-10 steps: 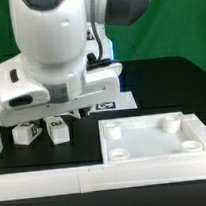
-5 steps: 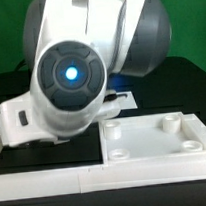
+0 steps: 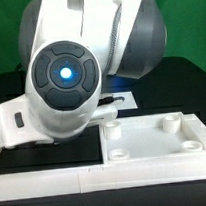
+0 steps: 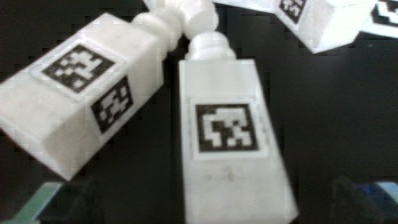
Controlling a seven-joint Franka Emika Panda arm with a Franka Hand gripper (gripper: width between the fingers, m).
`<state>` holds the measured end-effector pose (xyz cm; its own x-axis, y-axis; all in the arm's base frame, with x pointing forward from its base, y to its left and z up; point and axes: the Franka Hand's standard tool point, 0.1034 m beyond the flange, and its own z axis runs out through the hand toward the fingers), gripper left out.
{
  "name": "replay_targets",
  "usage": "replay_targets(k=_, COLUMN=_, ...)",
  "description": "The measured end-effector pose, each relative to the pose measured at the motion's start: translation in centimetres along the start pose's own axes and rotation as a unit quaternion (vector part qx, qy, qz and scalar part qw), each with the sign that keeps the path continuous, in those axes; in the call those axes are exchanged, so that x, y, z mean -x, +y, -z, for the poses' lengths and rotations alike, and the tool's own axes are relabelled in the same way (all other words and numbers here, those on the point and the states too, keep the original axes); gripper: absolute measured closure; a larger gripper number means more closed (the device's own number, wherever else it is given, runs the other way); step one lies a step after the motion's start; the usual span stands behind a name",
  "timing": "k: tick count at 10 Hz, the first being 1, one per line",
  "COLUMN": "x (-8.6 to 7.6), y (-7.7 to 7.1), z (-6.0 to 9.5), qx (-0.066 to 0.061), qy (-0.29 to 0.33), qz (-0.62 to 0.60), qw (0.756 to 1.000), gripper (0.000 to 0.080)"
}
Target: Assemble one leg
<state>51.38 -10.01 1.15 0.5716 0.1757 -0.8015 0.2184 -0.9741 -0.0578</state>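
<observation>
The leg (image 4: 222,130), a smooth white oblong block with a knobbed peg and a square black-and-white tag, lies flat on the matte black surface (image 4: 329,110), between the tips of the wide-open, empty claw (image 4: 205,200). A tilted twin (image 4: 86,88) lies just beside it. In front of the green backdrop (image 3: 185,24), the bulky arm (image 3: 79,73) hides both legs in the exterior view. The flat socketed panel (image 3: 154,139) lies at the exterior view's right.

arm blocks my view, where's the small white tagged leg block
Wrist view only: the white oblong leg lies on the black table, close beside a second, tilted leg.
</observation>
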Motion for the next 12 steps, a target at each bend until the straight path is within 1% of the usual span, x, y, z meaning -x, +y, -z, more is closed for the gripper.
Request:
replay_targets(k=1, x=0.1, y=-0.2, z=-1.0, qx=-0.001, qy=-0.002, qz=0.002, qw=1.000, gripper=0.0150)
replay_targets(k=3, x=0.0, y=-0.2, z=-0.8, qx=0.000, qy=0.000, qz=0.002, qw=1.000, gripper=0.0150)
replay_targets(k=4, x=0.0, y=-0.2, z=-0.8, qx=0.000, qy=-0.001, qz=0.002, qw=1.000, gripper=0.0258)
replay_targets(k=5, x=0.0, y=-0.2, z=-0.8, qx=0.000, qy=-0.001, qz=0.002, qw=1.000, gripper=0.0395)
replay_targets(k=6, x=0.0, y=-0.2, z=-0.8, qx=0.000, qy=-0.001, qz=0.002, qw=1.000, gripper=0.0395)
replay_targets(k=7, x=0.0, y=-0.2, z=-0.8, qx=0.000, qy=-0.001, qz=0.002, qw=1.000, gripper=0.0514)
replay_targets(k=8, x=0.0, y=-0.5, z=-0.5, qx=0.002, qy=0.000, qz=0.003, qw=1.000, gripper=0.0514)
replay_targets(k=9, x=0.7, y=-0.7, z=0.6, qx=0.002, qy=0.005, qz=0.004, qw=1.000, gripper=0.0514)
replay_targets(k=10, x=2.8, y=-1.4, z=2.7, qx=-0.004, qy=-0.006, qz=0.002, qw=1.000, gripper=0.0514)
replay_targets(k=11, x=3.9, y=-2.1, z=5.0, qx=-0.003, qy=-0.002, qz=0.001, qw=1.000, gripper=0.0514)
replay_targets(k=12, x=4.0, y=-2.9, z=7.8, qx=0.004, qy=0.038, qz=-0.009, qw=0.999, gripper=0.0514)
